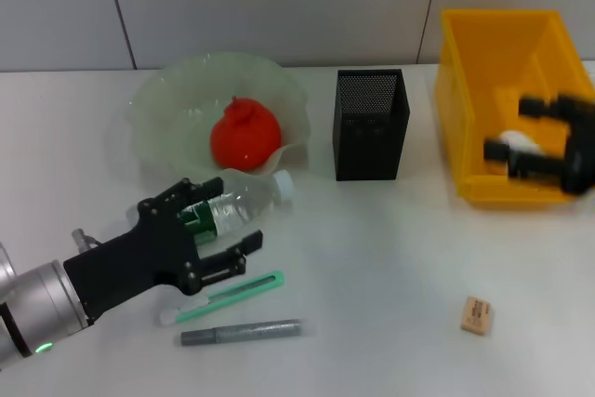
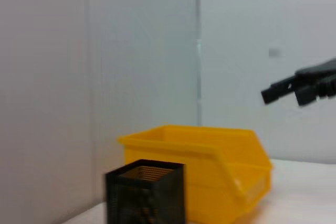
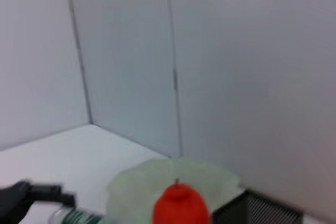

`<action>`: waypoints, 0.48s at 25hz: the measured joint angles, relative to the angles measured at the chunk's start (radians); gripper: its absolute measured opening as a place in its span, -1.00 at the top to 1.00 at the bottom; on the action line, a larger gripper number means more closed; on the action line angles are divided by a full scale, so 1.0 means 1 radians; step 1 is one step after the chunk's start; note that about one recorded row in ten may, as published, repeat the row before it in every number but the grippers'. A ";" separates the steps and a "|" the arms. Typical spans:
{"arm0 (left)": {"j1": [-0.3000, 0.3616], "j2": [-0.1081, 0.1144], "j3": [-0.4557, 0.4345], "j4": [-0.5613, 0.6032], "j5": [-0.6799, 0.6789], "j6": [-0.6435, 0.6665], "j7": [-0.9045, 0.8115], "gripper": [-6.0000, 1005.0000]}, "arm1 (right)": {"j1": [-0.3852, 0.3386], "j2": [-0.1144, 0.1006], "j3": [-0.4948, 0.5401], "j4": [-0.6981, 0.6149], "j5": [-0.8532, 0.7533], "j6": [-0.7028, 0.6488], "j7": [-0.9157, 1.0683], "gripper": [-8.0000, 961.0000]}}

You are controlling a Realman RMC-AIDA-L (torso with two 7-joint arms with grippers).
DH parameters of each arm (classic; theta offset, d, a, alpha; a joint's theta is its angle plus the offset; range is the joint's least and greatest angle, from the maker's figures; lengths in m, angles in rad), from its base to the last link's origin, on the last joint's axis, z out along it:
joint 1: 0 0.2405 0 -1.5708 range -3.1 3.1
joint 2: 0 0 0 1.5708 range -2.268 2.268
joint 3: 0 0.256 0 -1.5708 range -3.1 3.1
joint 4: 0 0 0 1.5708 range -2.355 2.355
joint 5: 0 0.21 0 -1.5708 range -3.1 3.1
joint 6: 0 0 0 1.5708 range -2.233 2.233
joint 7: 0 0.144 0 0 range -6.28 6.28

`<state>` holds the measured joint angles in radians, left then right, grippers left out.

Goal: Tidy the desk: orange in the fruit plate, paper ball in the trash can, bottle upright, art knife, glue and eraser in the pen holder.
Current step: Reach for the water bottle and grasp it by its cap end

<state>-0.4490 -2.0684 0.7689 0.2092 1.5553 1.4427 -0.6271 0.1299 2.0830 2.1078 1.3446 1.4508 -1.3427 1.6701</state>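
Note:
The clear bottle (image 1: 244,204) with a green label and white cap lies on its side in front of the fruit plate (image 1: 153,118). My left gripper (image 1: 237,215) is open, with its fingers above the bottle. The orange (image 1: 244,135) sits in the plate. My right gripper (image 1: 548,141) is open above the yellow trash can (image 1: 465,62), and the white paper ball (image 1: 514,144) lies inside it. The green art knife (image 1: 237,293) and grey glue stick (image 1: 244,332) lie near the front. The eraser (image 1: 476,315) lies at the front right. The black mesh pen holder (image 1: 370,125) stands in the middle.
The left wrist view shows the pen holder (image 2: 145,192), the trash can (image 2: 215,166) and my right gripper (image 2: 302,88) above it. The right wrist view shows the orange (image 3: 181,205) in the plate (image 3: 136,184). A grey wall stands behind the table.

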 joint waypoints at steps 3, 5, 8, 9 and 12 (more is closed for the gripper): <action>0.010 0.001 0.133 0.125 0.003 0.025 -0.103 -0.57 | -0.026 0.000 0.006 -0.136 0.033 -0.042 -0.164 -0.63; 0.011 0.000 0.183 0.184 0.003 0.008 -0.167 -0.56 | -0.031 0.000 0.006 -0.218 0.038 -0.051 -0.252 -0.63; 0.014 -0.001 0.292 0.330 0.004 -0.042 -0.320 -0.56 | -0.034 0.000 0.007 -0.334 0.056 -0.062 -0.376 -0.63; 0.019 0.000 0.348 0.410 0.004 -0.075 -0.388 -0.56 | -0.034 0.000 0.008 -0.366 0.064 -0.068 -0.405 -0.63; 0.042 0.002 0.507 0.651 0.046 -0.192 -0.582 -0.56 | -0.034 0.000 0.023 -0.428 0.086 -0.108 -0.465 -0.63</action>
<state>-0.4070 -2.0665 1.2759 0.8599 1.6016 1.2511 -1.2089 0.0954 2.0831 2.1310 0.9171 1.5365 -1.4508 1.2053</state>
